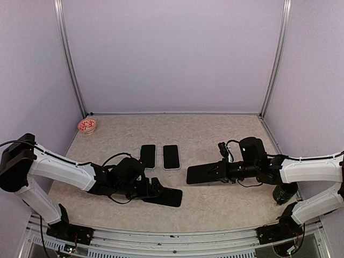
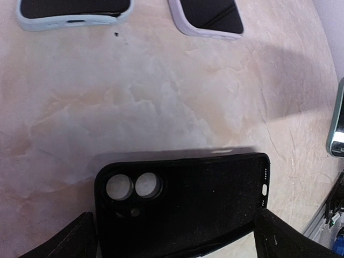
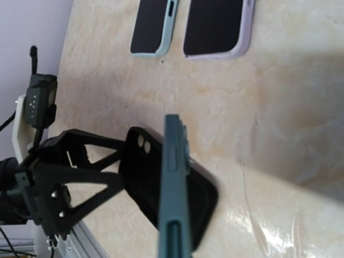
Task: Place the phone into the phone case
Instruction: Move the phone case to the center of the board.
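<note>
A black phone case (image 1: 167, 197) lies inside-up on the table, its two camera holes to the left (image 2: 183, 204). My left gripper (image 1: 153, 192) is open wide just to its left, with one finger (image 2: 70, 242) by the camera end and the other by the port end. The teal phone (image 1: 200, 173) hangs above the table to the case's right, and my right gripper (image 1: 217, 172) is shut on it. In the right wrist view the phone (image 3: 174, 188) shows edge-on, with the case (image 3: 141, 177) behind it.
Two other phones in pale cases lie side by side at mid-table, one light blue-green (image 1: 148, 156), one lilac (image 1: 171, 156). A small red and white bowl (image 1: 86, 126) sits at the back left corner. Walls close in the back and both sides.
</note>
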`<control>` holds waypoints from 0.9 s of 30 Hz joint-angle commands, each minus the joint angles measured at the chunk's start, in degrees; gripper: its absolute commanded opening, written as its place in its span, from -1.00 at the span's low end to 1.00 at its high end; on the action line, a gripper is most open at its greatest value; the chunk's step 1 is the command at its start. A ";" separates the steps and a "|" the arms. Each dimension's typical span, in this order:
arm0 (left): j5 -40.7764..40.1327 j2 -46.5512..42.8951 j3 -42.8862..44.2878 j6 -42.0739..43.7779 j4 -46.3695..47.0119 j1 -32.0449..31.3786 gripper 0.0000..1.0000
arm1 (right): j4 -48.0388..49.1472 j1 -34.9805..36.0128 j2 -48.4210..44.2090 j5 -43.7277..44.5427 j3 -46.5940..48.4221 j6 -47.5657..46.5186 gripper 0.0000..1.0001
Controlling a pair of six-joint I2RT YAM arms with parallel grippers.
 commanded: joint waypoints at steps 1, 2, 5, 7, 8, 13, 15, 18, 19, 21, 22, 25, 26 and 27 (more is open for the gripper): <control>1.48 2.74 3.29 -1.35 0.54 -1.69 0.98 | 5.80 1.46 0.98 0.14 -1.15 1.73 -1.00; 1.80 3.10 3.66 -1.47 1.03 -2.08 0.98 | 6.26 1.61 1.46 0.10 -1.34 1.96 -1.00; 2.95 4.12 5.01 -1.46 2.28 -3.06 0.98 | 7.94 2.28 2.45 -0.27 -1.98 2.98 -1.00; 3.09 4.26 5.54 -0.98 3.34 -3.86 0.98 | 9.11 2.61 2.98 -0.57 -2.30 3.59 -1.00; 3.15 4.21 5.67 -0.86 3.82 -4.07 0.98 | 9.61 2.81 3.36 -0.68 -2.36 3.82 -1.00; 4.46 2.59 3.62 -0.92 7.53 -4.19 0.98 | 13.80 3.69 6.51 -2.40 -2.65 5.56 -1.00; 4.51 1.29 2.65 -0.76 8.50 -4.17 0.98 | 16.01 3.97 8.28 -3.15 -3.04 6.87 -1.00; 3.43 -1.08 1.77 -0.25 6.87 -4.17 0.98 | 18.32 4.40 10.40 -4.21 -2.93 8.16 -1.00; 2.62 -1.61 1.55 -0.10 5.91 -4.10 0.98 | 19.03 4.54 11.34 -4.63 -2.72 8.41 -1.00; 1.28 -2.73 1.00 -0.03 4.11 -3.84 0.98 | 20.16 4.92 12.55 -5.07 -2.27 8.74 -1.00; 0.73 -3.24 0.69 0.03 3.57 -3.66 0.98 | 20.69 5.16 13.21 -5.22 -2.10 9.00 -1.00; -0.90 -5.20 -0.60 0.15 2.99 -3.43 0.98 | 22.90 5.75 15.51 -5.89 -1.60 9.98 -1.00; -1.53 -5.80 -1.24 0.06 3.20 -3.41 0.98 | 23.45 5.95 16.33 -6.16 -1.40 10.33 -1.00; -1.93 -6.90 -1.96 -0.05 3.66 -3.41 0.98 | 23.99 6.21 17.03 -6.42 -1.14 10.71 -1.00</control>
